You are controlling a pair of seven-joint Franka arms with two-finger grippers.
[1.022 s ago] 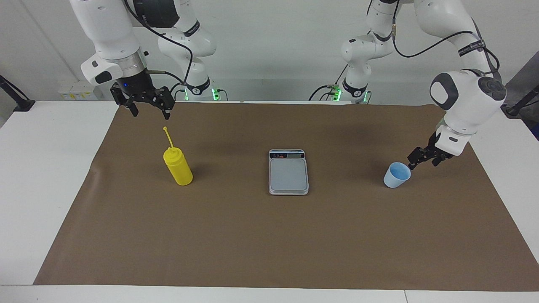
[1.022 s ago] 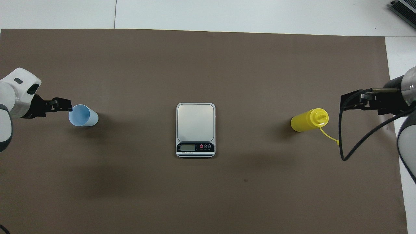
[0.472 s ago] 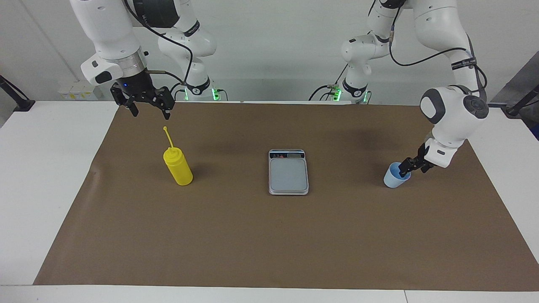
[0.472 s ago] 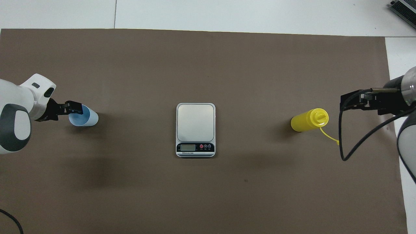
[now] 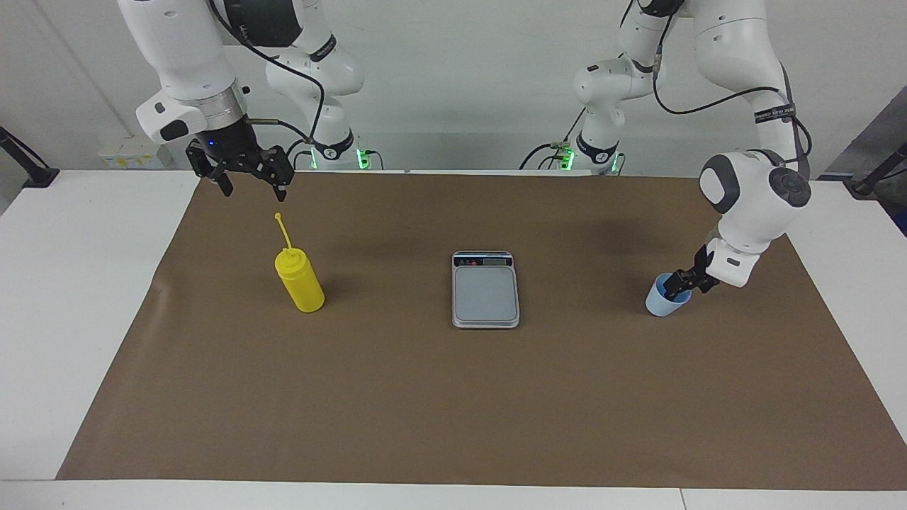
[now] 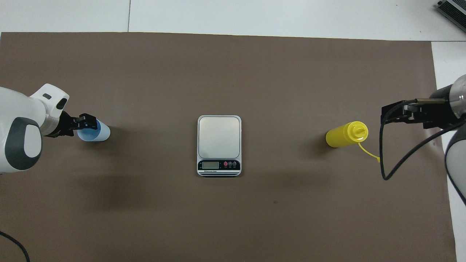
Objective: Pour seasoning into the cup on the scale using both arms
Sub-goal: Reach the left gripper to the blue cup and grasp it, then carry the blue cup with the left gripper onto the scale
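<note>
A yellow squeeze bottle of seasoning [image 5: 301, 283] [image 6: 340, 136] stands upright on the brown mat toward the right arm's end, its cap strap sticking up. The silver-grey scale [image 5: 485, 294] [image 6: 218, 136] lies bare at the mat's middle. The light blue cup [image 5: 662, 303] [image 6: 100, 133] stands upright on the mat toward the left arm's end. My left gripper [image 5: 678, 283] [image 6: 86, 123] is down at the cup's rim and covers part of its mouth. My right gripper [image 5: 254, 190] [image 6: 384, 114] hangs open in the air over the mat beside the bottle, apart from it.
The brown mat [image 5: 453, 411] covers most of the white table [image 5: 71, 297]. A black cable [image 6: 386, 171] loops down from the right arm's wrist close to the bottle's strap.
My left gripper has come down and in from beside the cup to its rim. The cup, bottle, scale and right arm have not moved.
</note>
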